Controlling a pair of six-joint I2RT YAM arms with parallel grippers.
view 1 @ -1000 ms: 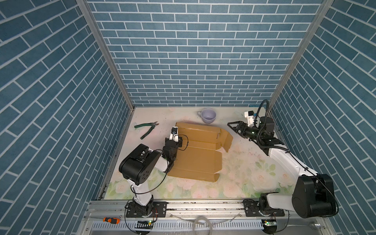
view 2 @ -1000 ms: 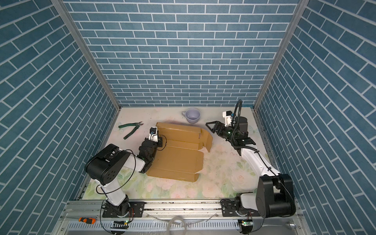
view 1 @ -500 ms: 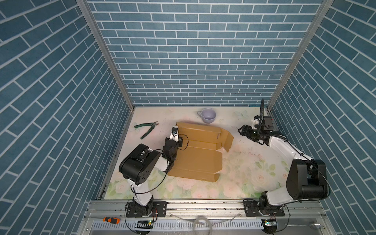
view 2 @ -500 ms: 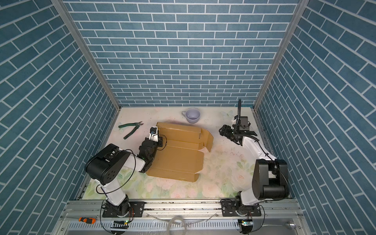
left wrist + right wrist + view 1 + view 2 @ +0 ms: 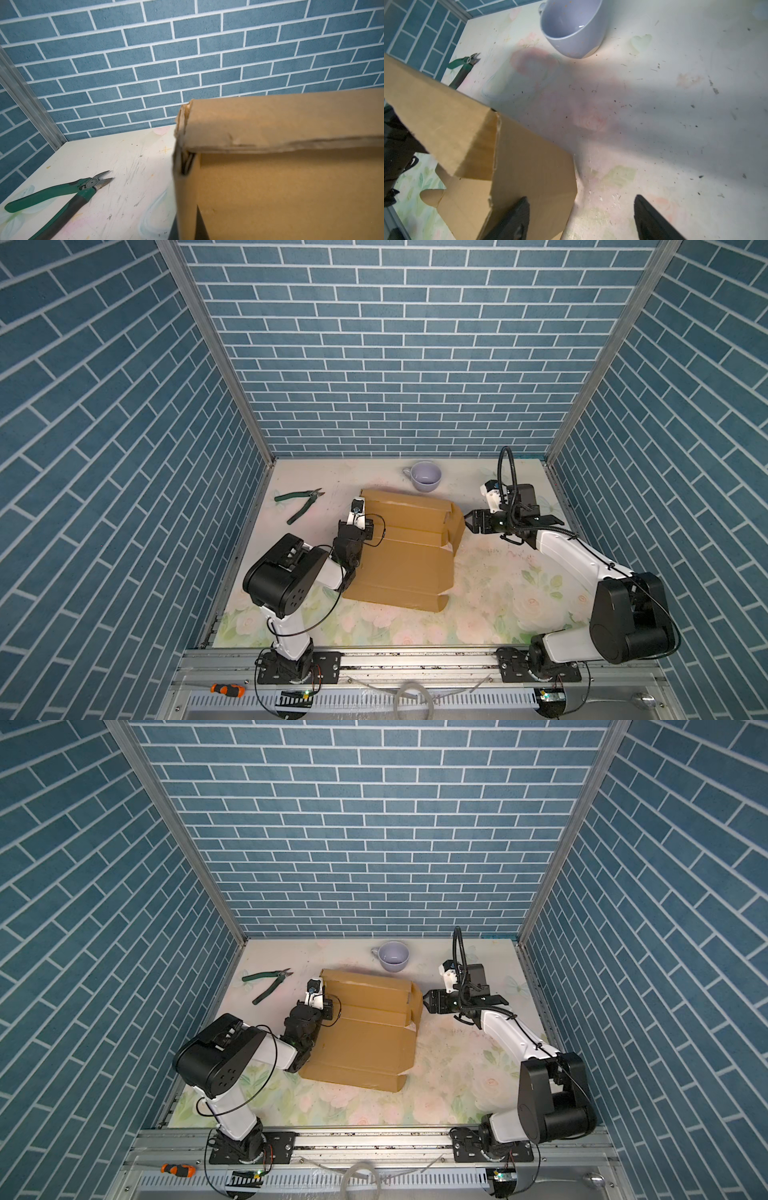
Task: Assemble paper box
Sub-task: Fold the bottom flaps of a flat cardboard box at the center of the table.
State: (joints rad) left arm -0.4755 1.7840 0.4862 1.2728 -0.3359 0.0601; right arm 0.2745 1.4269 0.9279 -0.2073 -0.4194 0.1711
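Observation:
The paper box [image 5: 407,560] [image 5: 365,1044] is brown cardboard, half folded, lying mid-table with its far wall and right end flap raised. My left gripper [image 5: 360,519] [image 5: 318,1002] is shut on the box's left side wall. In the left wrist view that wall's edge [image 5: 187,207] runs between the two dark fingertips [image 5: 200,226]. My right gripper [image 5: 469,522] [image 5: 428,1002] [image 5: 581,220] stands open right beside the raised right flap [image 5: 529,176]. One finger [image 5: 517,218] shows in front of the cardboard, the other [image 5: 652,218] over bare table.
A lilac cup [image 5: 426,475] [image 5: 394,955] [image 5: 571,27] stands behind the box near the back wall. Green pliers [image 5: 301,504] [image 5: 268,984] [image 5: 58,199] lie at the back left. An orange screwdriver [image 5: 226,689] rests on the front rail. Blue brick walls enclose three sides.
The right arm drew back toward the right wall half a second ago and has swung back to the box's right flap, jaws open. The left arm has not moved, but the box's right flap has swung inward.

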